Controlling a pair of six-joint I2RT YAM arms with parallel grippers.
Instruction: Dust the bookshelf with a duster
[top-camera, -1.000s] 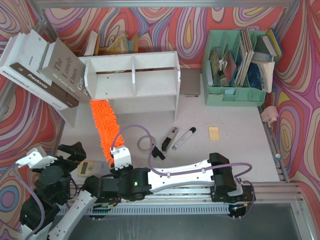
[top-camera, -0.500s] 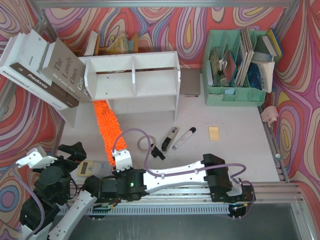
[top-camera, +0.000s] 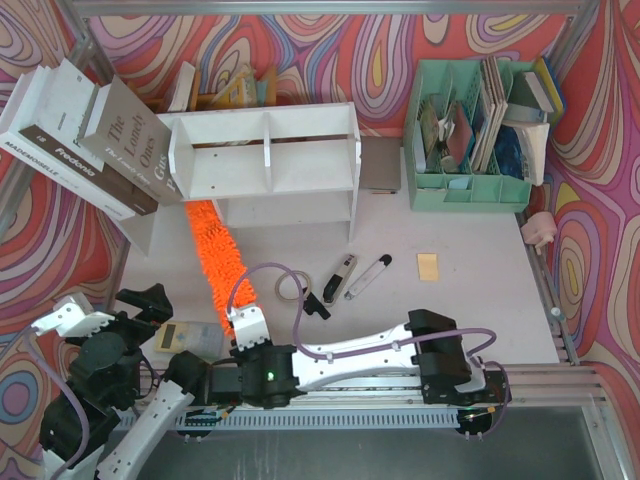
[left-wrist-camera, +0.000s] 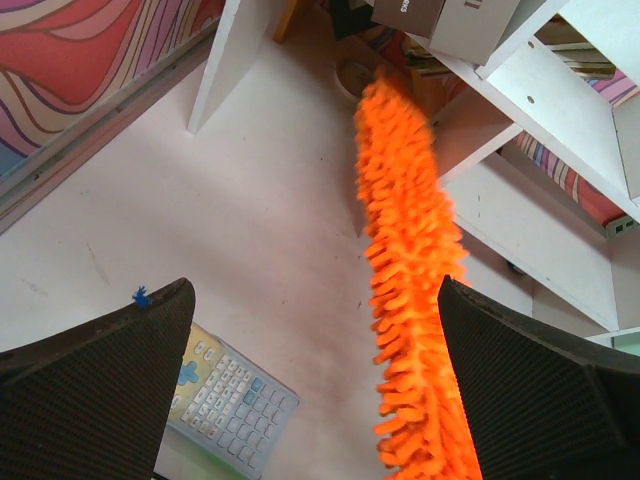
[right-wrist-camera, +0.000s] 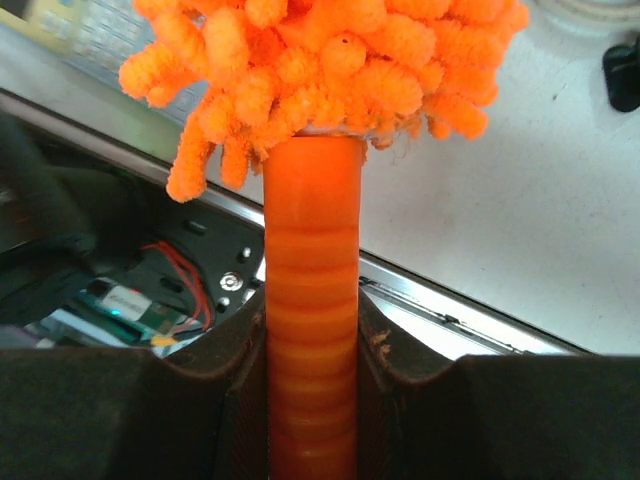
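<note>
The right gripper (top-camera: 246, 322) is clamped on the duster's thin orange handle, which the right wrist view shows pinched between the 2 fingers (right-wrist-camera: 225, 400) just below the fluffy head. The duster (top-camera: 213, 255) runs in a line from the gripper, at the near left of the table (top-camera: 480, 300), away toward the far left. Its far tip reaches the left end of the bookshelf (top-camera: 265, 150), at the lower of the 2 tiers. Whether the tip touches the wood cannot be told.

The bookshelf stands at the far side, left of centre, with large books (top-camera: 90, 135) leaning against its left end. A green organiser (top-camera: 470, 190) sits to its right.

The left gripper (top-camera: 135, 310) hangs at the near left corner with its fingers wide apart and holding nothing. In its own view the duster (left-wrist-camera: 410, 250) passes between the 2 fingers (left-wrist-camera: 110, 380), closer to the right one, and a calculator (left-wrist-camera: 225, 385) lies on the table below. A utility knife and a pen lie near the middle of the table, right of the duster.
</note>
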